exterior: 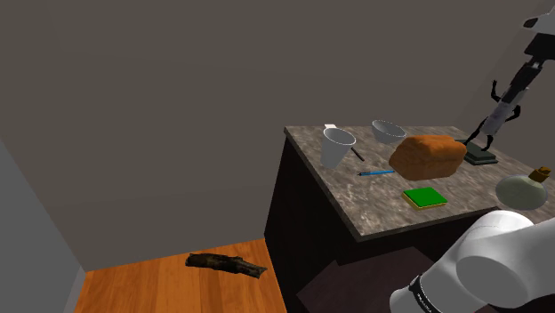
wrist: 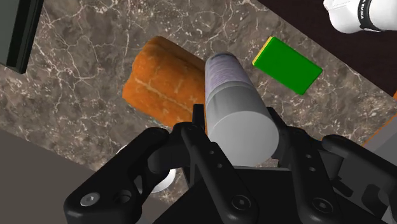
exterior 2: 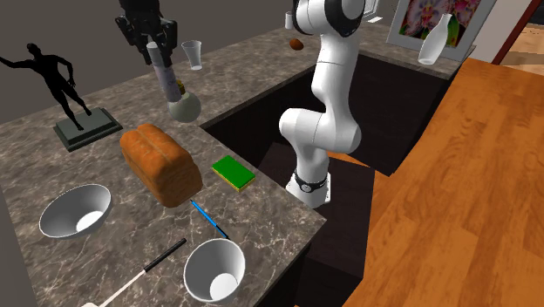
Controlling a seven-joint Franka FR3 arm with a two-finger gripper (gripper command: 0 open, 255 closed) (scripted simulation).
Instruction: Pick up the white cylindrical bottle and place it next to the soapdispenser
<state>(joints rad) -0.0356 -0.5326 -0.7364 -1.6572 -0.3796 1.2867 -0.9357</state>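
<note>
The arm reaches up from its stand and over the table (exterior 2: 288, 205). Its black hand (exterior 2: 150, 42) hangs high above the far part of the table. The hand is closed on the pale grey bottle (exterior 2: 164, 77), its fingers (wrist: 191, 137) clasping the bottle's sides. The bottle tilts and is clear of the table, and its lower end is high up and off to the side of the round bottle (exterior 2: 185, 106) with a brownish top. In the shoulder view the hand (exterior: 513, 94) and the bottle (exterior: 498, 117) are in the air in front of the black statue (exterior: 481, 142).

Seen from the wrist, the bottle (wrist: 235, 105) points down over the loaf of bread (wrist: 159, 79), with the green sponge (wrist: 286, 63) beside the loaf.

A white bowl (exterior 2: 76, 211) and a white cup (exterior 2: 214, 269) stand upright near the table's other end, their insides plain white. A blue pen (exterior 2: 209, 218) lies between the cup and the loaf.
</note>
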